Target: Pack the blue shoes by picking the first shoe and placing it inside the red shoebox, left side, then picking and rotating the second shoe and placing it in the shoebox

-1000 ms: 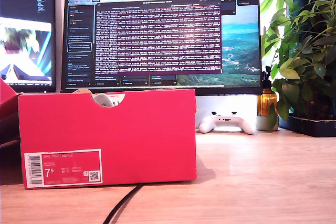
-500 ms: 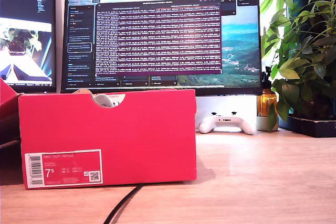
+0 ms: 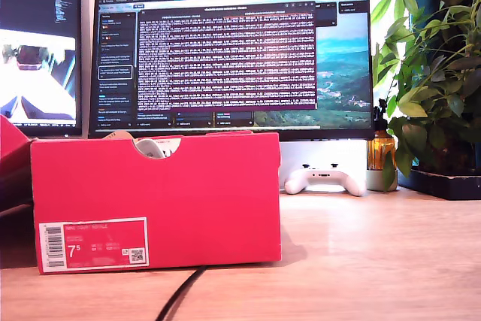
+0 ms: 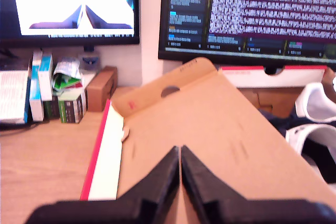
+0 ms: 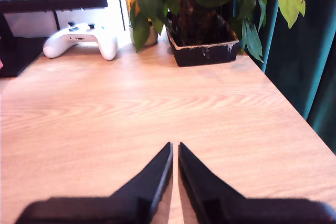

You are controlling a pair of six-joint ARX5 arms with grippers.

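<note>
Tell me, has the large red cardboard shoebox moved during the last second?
No. The large red cardboard shoebox and the wide black monitor behind it sit slightly lower together, so the view shifted, not the box.

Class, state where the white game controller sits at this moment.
In the exterior view the white game controller lies on the wooden desk, right of the red shoebox, below the monitor and beside the potted plant.

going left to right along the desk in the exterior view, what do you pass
red shoebox → white game controller → amber bottle → potted plant
</note>
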